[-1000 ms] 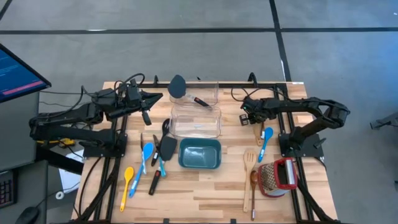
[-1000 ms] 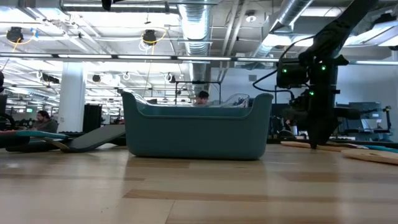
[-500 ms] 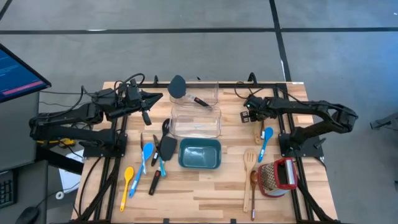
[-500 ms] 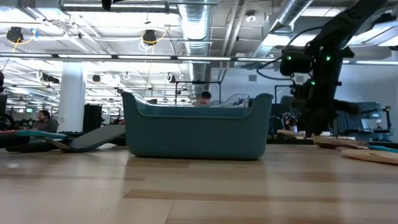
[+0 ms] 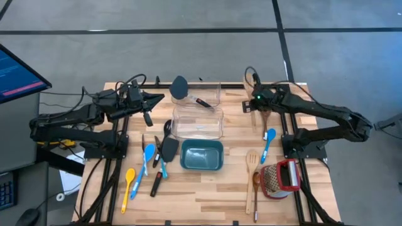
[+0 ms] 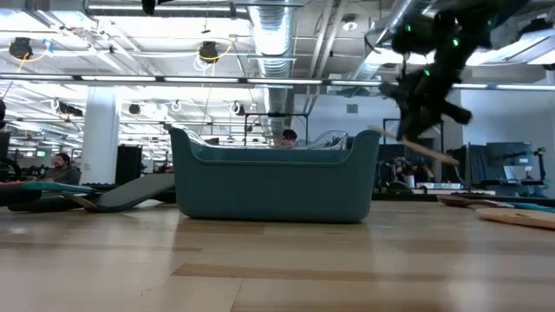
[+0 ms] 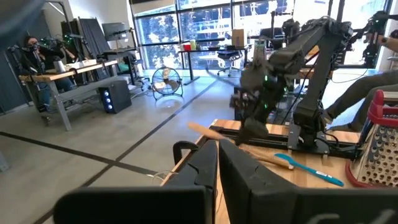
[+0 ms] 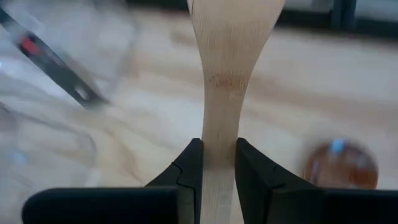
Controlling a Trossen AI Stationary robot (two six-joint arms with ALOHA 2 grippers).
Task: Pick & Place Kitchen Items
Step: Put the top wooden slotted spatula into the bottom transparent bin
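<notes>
- Currently my right gripper (image 8: 212, 163) is clamped on the pale wooden spatula (image 8: 229, 68), lifted at upper right of centre in the high view.
- Risk: narrow grip; the handle could pivot or slip.
- My left gripper (image 5: 149, 108) waits upper left, fingers together.

Open tabletop (image 5: 213, 191) — clear container (image 5: 198, 116) centre-back.

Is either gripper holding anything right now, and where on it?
The right gripper clamps a pale wooden spatula by its narrow handle, lifted off the table. The left gripper holds nothing.
</notes>
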